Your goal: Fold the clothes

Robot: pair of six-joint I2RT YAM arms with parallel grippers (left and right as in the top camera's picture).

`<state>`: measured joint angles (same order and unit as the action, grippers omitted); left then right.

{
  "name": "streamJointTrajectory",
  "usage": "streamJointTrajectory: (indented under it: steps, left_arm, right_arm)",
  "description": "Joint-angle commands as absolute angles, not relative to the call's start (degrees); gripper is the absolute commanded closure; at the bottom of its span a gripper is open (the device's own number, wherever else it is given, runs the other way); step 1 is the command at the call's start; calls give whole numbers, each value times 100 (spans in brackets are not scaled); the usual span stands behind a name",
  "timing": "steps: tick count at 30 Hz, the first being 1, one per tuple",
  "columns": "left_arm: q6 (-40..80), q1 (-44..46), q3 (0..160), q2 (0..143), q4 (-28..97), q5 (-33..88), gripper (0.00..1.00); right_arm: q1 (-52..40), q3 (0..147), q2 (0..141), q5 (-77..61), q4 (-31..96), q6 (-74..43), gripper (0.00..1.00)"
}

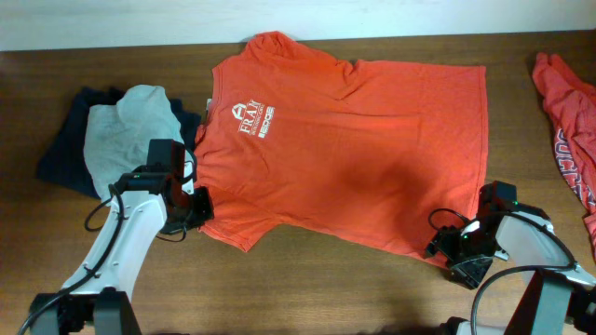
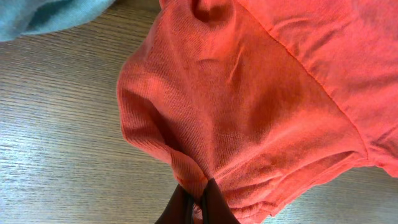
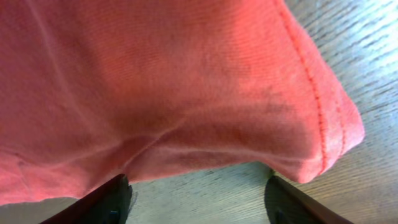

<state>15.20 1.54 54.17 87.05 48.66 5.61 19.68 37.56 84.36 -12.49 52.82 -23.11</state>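
Fingers, left gripper [image 2: 199, 210]: pressed together, clamped on a bunched fold of the near sleeve [image 2: 205, 112] of the spread T-shirt [image 1: 372, 149].
Fingers, right gripper [image 3: 196, 186]: standing well apart and low over the wood. The hem corner [image 3: 323, 143] of the same shirt sags just ahead of the tips, ungripped.
Left arm [image 1: 126, 233]: reaches in from the table's near-left corner and slants up toward the sleeve, wrist tipped down at the cloth.
Right arm [image 1: 545, 242]: comes in from the near-right corner, wrist bent low and pointing at the hem corner.
Spread T-shirt, place: flat across the middle of the table [image 1: 307, 288], collar toward the left edge, hem toward the right edge, white lettering [image 1: 256, 119] facing up, other sleeve close to the far edge.
Count, arms: two.
Count, T-shirts: two orange-red; the second T-shirt [image 1: 568, 121] lies crumpled at the right edge.
Count, other cloth: two; a grey garment [image 1: 126, 130] on a dark navy garment [image 1: 60, 149] near the left edge, just beside the collar.
Open room: bare wood along the near edge between the arms, and a narrow bare strip between the hem and the second T-shirt.
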Motion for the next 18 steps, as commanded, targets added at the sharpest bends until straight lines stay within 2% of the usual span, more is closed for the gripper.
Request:
streamJointTrajectory:
  steps: [1,5,9,13,16,18]
  left_arm:
    - [1402,172,5492,8626,4864,646,99]
    - [1402,172,5492,8626,4873,648,99]
    - [1402,172,5492,8626,4873,646,99]
    - [1402,172,5492,8626,4890,650,99]
    - [1402,172,5492,8619,4904,652,99]
    - [1400,172,5492,8606,4915,652,100]
  right_arm:
    - [1953,3774,8399,-1092,5153,-2349,26]
    - [1953,3686,8399,-777,4899,-2609,26]
    - [1953,3686,8399,-679,4759,-2744,49]
    - [1953,3704,8399,-676,4709,-2722,83]
    - [1953,3800,8392,-679,4753,-2355,95]
    - [1953,3929,8388,-679,4932,-2176,96]
